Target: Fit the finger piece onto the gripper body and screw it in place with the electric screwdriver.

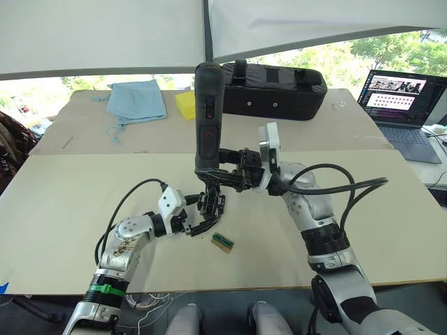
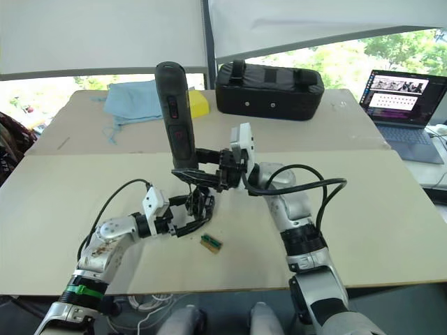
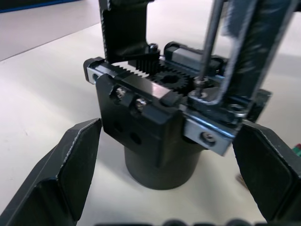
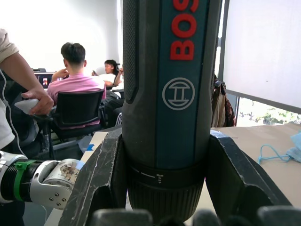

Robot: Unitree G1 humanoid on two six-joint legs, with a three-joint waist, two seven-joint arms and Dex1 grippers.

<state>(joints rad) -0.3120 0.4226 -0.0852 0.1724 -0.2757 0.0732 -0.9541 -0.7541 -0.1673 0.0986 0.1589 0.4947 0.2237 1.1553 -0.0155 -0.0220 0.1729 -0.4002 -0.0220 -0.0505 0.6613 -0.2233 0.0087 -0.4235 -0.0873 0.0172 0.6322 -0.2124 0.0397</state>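
In the left eye view we see the right gripper (image 1: pixel 222 169) clamped on the electric screwdriver (image 1: pixel 209 118), its long axis upright directly above the gripper body (image 1: pixel 211 204) on the tabletop (image 1: pixel 70 209), which the left gripper (image 1: pixel 202 216) brackets. In the left wrist view, the left gripper's fingers (image 3: pixel 70 165) stand wide, either side of the body without touching it, while the bit (image 3: pixel 207 47) meets a screw (image 3: pixel 197 87) beside the finger piece (image 3: pixel 124 28). In the right wrist view, the screwdriver's barrel reads "BOS".

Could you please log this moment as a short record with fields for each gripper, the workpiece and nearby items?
right gripper: shut on the electric screwdriver, held upright
screwdriver bit: down on a screw atop the gripper body
left gripper: fingers either side of the gripper body, apart from it
table: green-and-brown block beside the body
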